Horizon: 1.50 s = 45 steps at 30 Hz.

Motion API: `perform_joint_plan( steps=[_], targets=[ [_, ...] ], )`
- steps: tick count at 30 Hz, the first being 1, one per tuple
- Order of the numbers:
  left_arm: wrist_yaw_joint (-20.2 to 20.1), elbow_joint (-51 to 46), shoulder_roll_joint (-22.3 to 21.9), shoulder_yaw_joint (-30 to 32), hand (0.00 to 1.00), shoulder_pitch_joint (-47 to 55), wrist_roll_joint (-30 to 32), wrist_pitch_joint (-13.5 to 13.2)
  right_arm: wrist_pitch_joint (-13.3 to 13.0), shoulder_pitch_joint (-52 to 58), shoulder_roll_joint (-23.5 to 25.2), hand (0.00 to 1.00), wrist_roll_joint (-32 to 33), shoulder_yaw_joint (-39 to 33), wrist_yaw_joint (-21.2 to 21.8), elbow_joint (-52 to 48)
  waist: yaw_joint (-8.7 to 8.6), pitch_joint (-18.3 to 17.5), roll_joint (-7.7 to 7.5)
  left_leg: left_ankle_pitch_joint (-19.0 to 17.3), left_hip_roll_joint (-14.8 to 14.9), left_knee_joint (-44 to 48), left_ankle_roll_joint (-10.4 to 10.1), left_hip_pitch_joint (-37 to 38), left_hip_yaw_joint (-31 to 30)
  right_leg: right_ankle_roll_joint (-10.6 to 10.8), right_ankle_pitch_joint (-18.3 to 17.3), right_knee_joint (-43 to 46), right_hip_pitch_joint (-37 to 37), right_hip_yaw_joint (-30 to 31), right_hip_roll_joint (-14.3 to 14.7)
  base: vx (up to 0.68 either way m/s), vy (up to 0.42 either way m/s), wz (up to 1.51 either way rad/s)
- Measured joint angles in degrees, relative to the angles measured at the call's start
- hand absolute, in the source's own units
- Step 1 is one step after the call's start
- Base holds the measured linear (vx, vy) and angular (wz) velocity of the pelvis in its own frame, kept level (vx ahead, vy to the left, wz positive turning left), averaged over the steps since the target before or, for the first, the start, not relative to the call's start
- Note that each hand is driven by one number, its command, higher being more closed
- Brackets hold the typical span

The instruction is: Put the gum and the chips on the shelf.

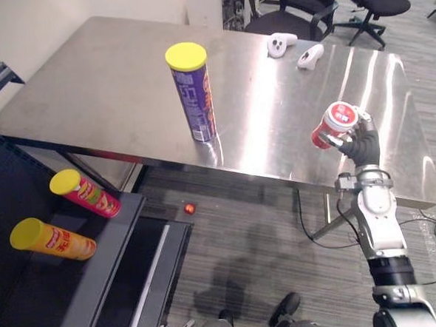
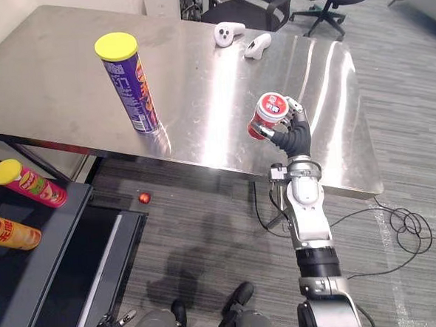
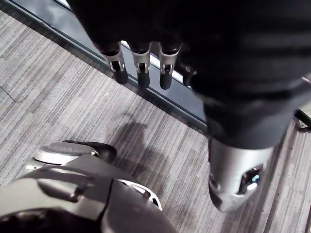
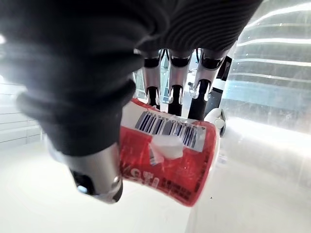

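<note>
A red gum tub (image 1: 335, 123) with a white lid is tilted just above the steel table's (image 1: 110, 88) near right part, and my right hand (image 1: 363, 143) is shut on it. In the right wrist view, fingers and thumb curl round the gum tub (image 4: 170, 155). A tall purple chips can (image 1: 194, 98) with a yellow lid stands upright mid-table, well left of that hand. The dark shelf (image 1: 99, 274) is low at the left. My left hand (image 3: 141, 68) hangs over the carpet beside the shelf, fingers straight, holding nothing.
Two chips cans stand on the shelf, a pink one (image 1: 85, 194) and an orange one (image 1: 52, 240). Two white controllers (image 1: 279, 44) (image 1: 311, 56) rest at the table's far side. Office chairs (image 1: 297, 3) stand behind. A small red ball (image 1: 189, 207) lies on the floor.
</note>
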Motion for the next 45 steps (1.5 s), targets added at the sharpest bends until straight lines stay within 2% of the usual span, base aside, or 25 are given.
perform_joint_plan(
  steps=[6,11,12,16,22,25,31,34,35,36,37,38,40,42,43,45],
  targets=[
    [-0.48,2.02,0.55,1.54,0.0,0.18,0.1,0.06,-0.1,7.59,0.04,1.0,1.34,0.08,3.66,-6.32,-0.35,-2.67,-1.25,-0.3,0.22,-0.17,0.48,0.85,0.07,0.02,0.08,-0.86,1.0,0.45,0.58,-0.03,-0.001,-0.01],
    [-0.76,2.13,0.6,1.66,0.0,0.97,0.64,0.04,-0.37,11.97,0.08,1.0,1.85,0.61,5.88,-10.2,-0.91,-4.49,-1.35,-0.54,0.55,0.02,0.82,1.05,0.2,0.01,0.08,-0.92,1.38,0.77,1.0,-0.03,-0.001,-0.03],
    [-0.87,2.15,0.59,1.81,0.0,1.37,0.64,0.05,-0.46,12.55,0.15,1.0,1.99,0.81,6.42,-10.57,-1.52,-4.84,-1.34,-0.54,0.58,0.1,0.82,1.07,0.29,0.01,0.09,-0.92,1.39,0.89,1.04,-0.01,0.01,-0.05],
    [-1.54,4.05,0.55,2.87,0.0,1.75,1.09,0.06,-0.49,15.81,0.27,1.0,2.0,0.85,7.21,-10.6,-1.77,-5.78,-0.74,-0.65,0.78,-0.03,0.77,2.01,1.78,0.0,0.09,-0.94,1.49,2.5,1.48,0.0,0.02,-0.21],
    [-1.54,4.36,0.52,3.23,0.0,2.23,1.11,0.09,-0.46,18.25,0.27,1.0,2.15,0.52,7.21,-10.6,-3.25,-6.39,0.13,-0.68,1.21,0.13,0.71,2.37,2.38,-0.37,0.34,-0.98,1.56,3.23,2.0,0.0,0.012,-0.07],
    [-1.54,4.35,0.53,3.2,0.0,2.16,1.12,0.09,-0.46,18.77,0.27,1.0,2.55,0.48,7.21,-10.58,-3.25,-6.47,0.34,-0.69,1.35,0.42,0.7,1.88,1.79,-0.43,0.26,-0.96,1.61,2.76,1.97,-0.01,0.02,0.1],
    [-1.4,4.35,0.28,3.13,0.0,2.09,1.1,0.11,-0.47,18.16,0.25,1.0,3.75,3.18,7.13,-9.72,-2.97,-6.01,1.22,-0.71,2.09,3.94,0.62,-2.77,-3.4,-1.45,-0.62,-0.6,1.35,-2.3,1.74,-0.01,-0.006,0.44],
    [-1.22,4.22,-0.51,3.13,0.0,2.03,1.07,0.13,-0.49,15.4,-0.04,1.0,4.1,5.75,6.87,-7.51,-2.16,-5.14,2.57,-0.66,2.47,4.69,0.4,-5.83,-7.97,-2.09,-2.25,0.01,1.17,-7.07,1.68,-0.03,-0.036,0.73],
    [-1.2,4.13,-0.89,3.12,0.0,2.03,1.07,0.13,-0.48,14.92,-0.32,1.0,4.11,5.74,6.67,-7.26,-1.39,-4.81,3.1,-0.88,3.22,4.86,0.62,-6.31,-6.97,-2.32,-3.18,1.21,0.72,-8.03,1.41,-0.02,-0.039,0.66],
    [-1.04,4.18,-1.22,3.25,0.0,2.19,1.05,0.15,-0.48,14.38,-0.79,1.0,4.1,5.78,6.45,-7.25,-0.31,-4.55,3.61,-1.07,5.03,4.76,2.7,-6.65,-2.42,-2.64,-3.7,2.35,0.42,-10.1,0.82,-0.01,-0.048,0.61],
    [-0.97,4.18,-1.24,3.32,0.0,2.22,1.05,0.2,-0.48,14.19,-1.12,1.0,4.06,5.67,6.23,-7.26,-0.35,-4.6,3.66,-0.45,5.8,4.29,4.83,-6.75,0.32,-2.68,-3.72,2.09,0.43,-11.47,0.67,0.0,-0.064,0.91],
    [-0.95,4.12,-1.21,3.83,0.0,2.07,1.05,0.25,-0.49,13.56,-1.9,1.0,4.07,5.17,5.93,-7.2,-0.65,-4.72,3.21,0.23,6.54,4.24,6.75,-6.73,5.99,-2.91,-3.81,0.87,0.25,-13.8,0.0,0.01,-0.018,0.94],
    [-0.37,4.1,-1.55,4.63,0.0,2.19,1.07,0.68,-0.51,11.36,-2.72,1.0,4.04,4.52,5.59,-6.3,-1.0,-4.74,3.37,0.31,10.32,13.29,6.95,-9.03,15.61,-4.34,-4.81,2.23,-1.26,-16.59,-1.94,0.03,0.081,0.8],
    [-0.03,4.1,-1.79,4.99,0.0,2.48,1.09,1.19,-0.55,10.93,-2.68,1.0,4.02,3.88,5.53,-6.31,-1.77,-4.98,3.92,1.06,12.05,18.03,7.37,-8.68,21.37,-4.35,-4.83,3.06,-1.58,-18.78,-2.98,0.02,0.168,0.72],
    [0.14,3.61,-1.72,4.85,0.0,2.48,1.2,1.2,-0.57,11.43,-2.42,1.0,3.8,2.41,5.17,-6.31,-2.27,-5.04,4.11,2.05,11.09,15.16,6.12,-8.45,23.89,-3.93,-4.56,3.62,-1.42,-20.72,-3.74,-0.01,0.207,0.89],
    [0.18,3.16,-1.71,4.84,0.0,2.45,1.23,1.18,-0.56,11.91,-2.12,1.0,3.54,1.39,4.62,-6.41,-3.18,-5.37,4.1,2.62,8.81,10.32,5.08,-8.2,22.6,-2.64,-3.63,2.86,-0.99,-23.58,-4.41,-0.1,0.248,0.93]
  ],
)
